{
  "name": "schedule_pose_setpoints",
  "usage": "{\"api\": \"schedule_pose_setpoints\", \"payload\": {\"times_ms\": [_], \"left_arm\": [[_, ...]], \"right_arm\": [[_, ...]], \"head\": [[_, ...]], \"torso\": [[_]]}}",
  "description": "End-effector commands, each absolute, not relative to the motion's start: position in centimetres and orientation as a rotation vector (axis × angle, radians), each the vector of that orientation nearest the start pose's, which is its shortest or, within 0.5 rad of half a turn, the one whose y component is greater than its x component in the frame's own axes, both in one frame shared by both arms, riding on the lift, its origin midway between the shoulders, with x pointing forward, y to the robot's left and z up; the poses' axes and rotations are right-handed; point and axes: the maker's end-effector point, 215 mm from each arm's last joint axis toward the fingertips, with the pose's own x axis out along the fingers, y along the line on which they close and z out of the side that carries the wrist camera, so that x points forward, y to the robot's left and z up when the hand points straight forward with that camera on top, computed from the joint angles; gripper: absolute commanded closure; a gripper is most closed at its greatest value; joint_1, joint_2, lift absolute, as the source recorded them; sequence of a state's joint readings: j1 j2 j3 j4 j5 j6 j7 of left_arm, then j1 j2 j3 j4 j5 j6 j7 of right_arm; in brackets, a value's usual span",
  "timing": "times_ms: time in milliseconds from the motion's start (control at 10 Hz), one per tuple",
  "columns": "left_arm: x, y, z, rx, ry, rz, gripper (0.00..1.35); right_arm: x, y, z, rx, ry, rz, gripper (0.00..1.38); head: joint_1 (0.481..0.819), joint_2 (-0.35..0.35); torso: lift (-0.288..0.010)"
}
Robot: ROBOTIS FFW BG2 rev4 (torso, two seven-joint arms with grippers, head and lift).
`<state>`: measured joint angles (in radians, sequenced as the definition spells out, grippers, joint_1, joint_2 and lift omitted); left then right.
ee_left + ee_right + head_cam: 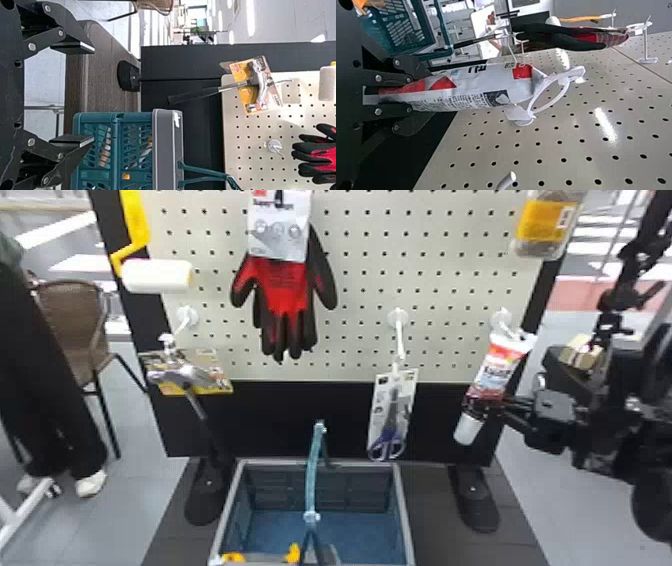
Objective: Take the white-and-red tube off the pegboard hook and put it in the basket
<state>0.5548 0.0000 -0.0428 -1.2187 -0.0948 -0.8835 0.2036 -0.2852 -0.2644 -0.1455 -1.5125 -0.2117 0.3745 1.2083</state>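
The left hand (93,94) is part open. Leftward in the head view, the steel-headed hammer's black handle (211,435) is hard to make out against black; the blue-green plastic basket (406,510) is cut off at the bottom edge. The white-and-red tube (501,362) slants, crimped end up at the white metal hook (501,321), white cap down and leftward. The right hand (481,404) grips it narrowly, hiding a band above the cap.
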Motion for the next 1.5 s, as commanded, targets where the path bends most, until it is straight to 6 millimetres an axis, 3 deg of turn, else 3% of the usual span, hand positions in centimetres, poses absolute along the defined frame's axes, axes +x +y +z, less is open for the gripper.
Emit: {"api": "schedule_pose_setpoints", "payload": {"times_ms": [0, 200, 600, 1400], "left_arm": [[30.2, 22.5, -50.6, 0.038, 0.017, 0.093, 0.48], [30.3, 22.5, -50.7, 0.036, 0.018, 0.093, 0.48], [30.3, 22.5, -50.6, 0.036, 0.016, 0.091, 0.48], [30.9, 21.9, -50.7, 0.030, 0.015, 0.084, 0.48]], "right_arm": [[57.0, -17.0, -26.4, 0.109, 0.086, 1.070, 1.04], [57.7, -14.3, -28.1, 0.170, 0.095, 1.105, 1.04], [58.3, -11.6, -29.5, 0.261, 0.089, 1.126, 1.04], [56.5, -1.9, -34.9, 0.451, 0.193, 1.246, 1.04]], "head": [[0.549, 0.000], [0.549, 0.000], [0.549, 0.000], [0.549, 0.000]], "torso": [[-0.100], [-0.100], [-0.100], [-0.100]]}}
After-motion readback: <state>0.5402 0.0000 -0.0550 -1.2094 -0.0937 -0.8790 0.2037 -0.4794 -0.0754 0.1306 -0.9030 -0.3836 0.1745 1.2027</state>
